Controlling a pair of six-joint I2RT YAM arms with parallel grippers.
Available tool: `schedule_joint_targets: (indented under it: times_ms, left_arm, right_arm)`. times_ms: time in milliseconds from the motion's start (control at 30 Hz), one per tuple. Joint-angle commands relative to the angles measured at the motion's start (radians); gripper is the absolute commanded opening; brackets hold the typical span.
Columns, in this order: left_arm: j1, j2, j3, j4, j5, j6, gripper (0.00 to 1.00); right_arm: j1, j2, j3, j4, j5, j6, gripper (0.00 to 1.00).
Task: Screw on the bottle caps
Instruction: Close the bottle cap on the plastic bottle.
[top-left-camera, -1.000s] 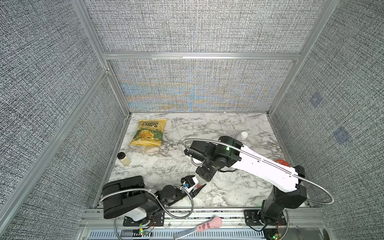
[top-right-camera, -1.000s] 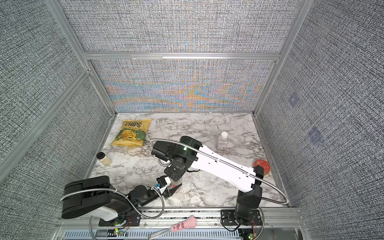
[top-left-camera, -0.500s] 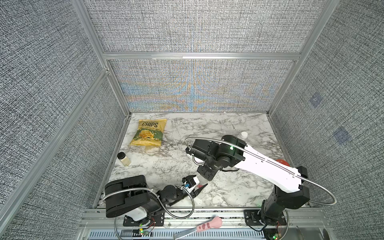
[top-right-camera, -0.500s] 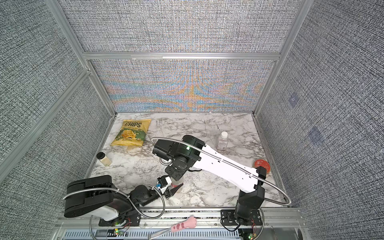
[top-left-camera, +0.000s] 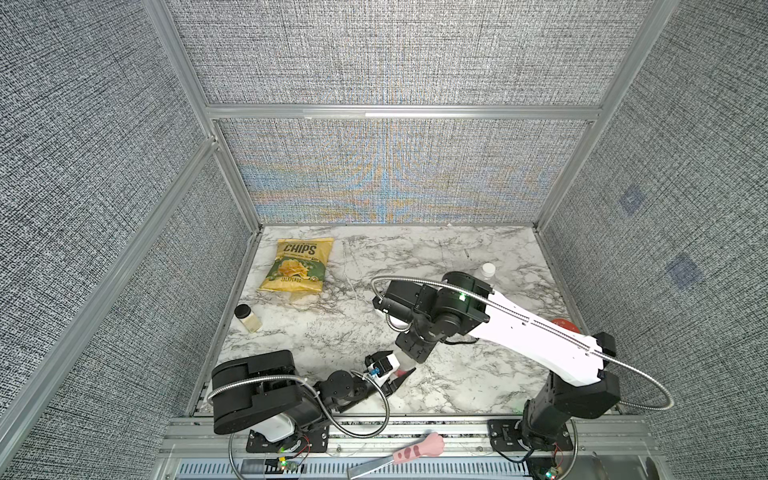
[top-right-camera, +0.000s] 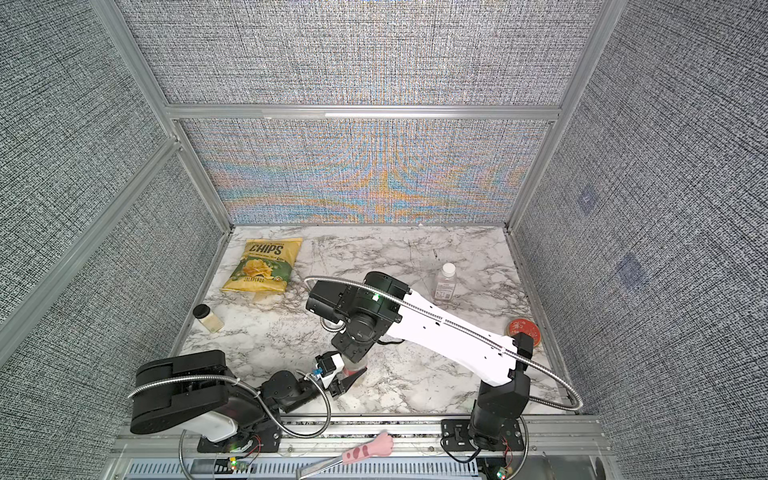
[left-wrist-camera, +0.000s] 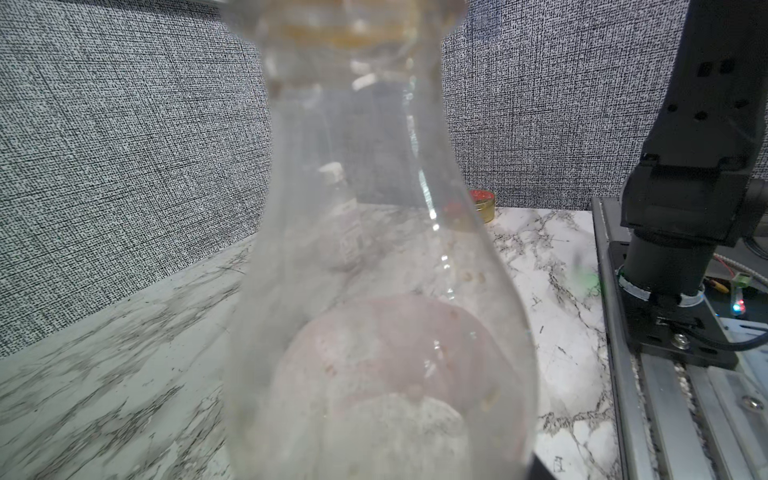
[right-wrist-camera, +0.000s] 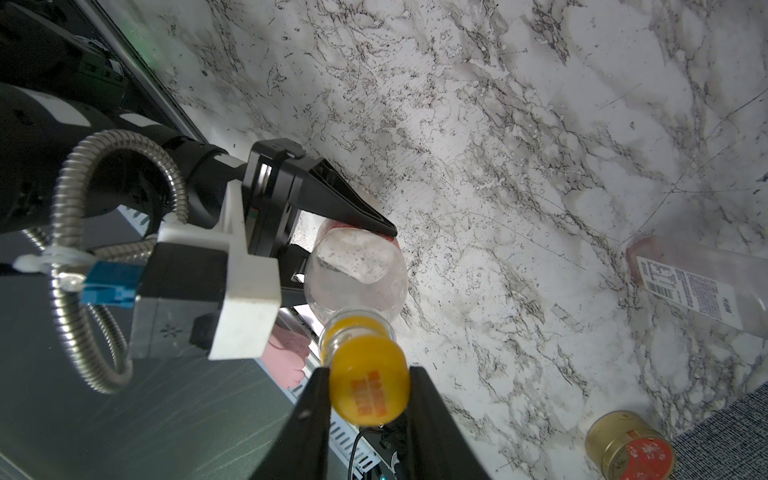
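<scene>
Near the table's front edge stands the taller clear bottle (right-wrist-camera: 357, 274) (left-wrist-camera: 374, 249) (top-right-camera: 358, 365), a strip of red label showing low on it. My left gripper (right-wrist-camera: 345, 249) (top-left-camera: 397, 374) (top-right-camera: 349, 376) is shut on its lower body from the side. The orange-yellow cap (right-wrist-camera: 368, 376) sits on the bottle's neck, and my right gripper (right-wrist-camera: 368, 388) is shut on it from above, a black finger on each side. In both top views the right wrist hides cap and neck. The pink-tinted bottle (top-right-camera: 444, 286) (right-wrist-camera: 698, 286) stands at the back right with the white cap (top-right-camera: 448, 269) (top-left-camera: 487, 269) on top.
A chips bag (top-left-camera: 299, 266) (top-right-camera: 264, 266) lies at the back left. A small black-lidded jar (top-left-camera: 247, 318) (top-right-camera: 208, 318) stands by the left wall. A red-lidded tin (top-right-camera: 523, 332) (right-wrist-camera: 629, 446) sits at the right edge. A pink-handled tool (top-left-camera: 415, 451) lies on the front rail.
The right arm's forearm and elbow have shifted slightly to the right while its gripper stays on the cap. The left arm still holds the bottle in the same spot.
</scene>
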Motion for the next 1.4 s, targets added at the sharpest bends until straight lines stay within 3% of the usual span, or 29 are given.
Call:
schedule_joint_targets:
  times_ms: [0,1367]
  left_arm:
    - [-0.001,-0.001,0.003,0.066,-0.009,0.003,0.55]
    - [-0.005,0.004,-0.002,0.066,-0.013,0.0,0.55]
  right_arm:
    - [0.007,0.0,0.002,-0.012,-0.011,0.008,0.32]
    - [0.027,0.025,0.009,-0.03,0.043,0.022,0.37]
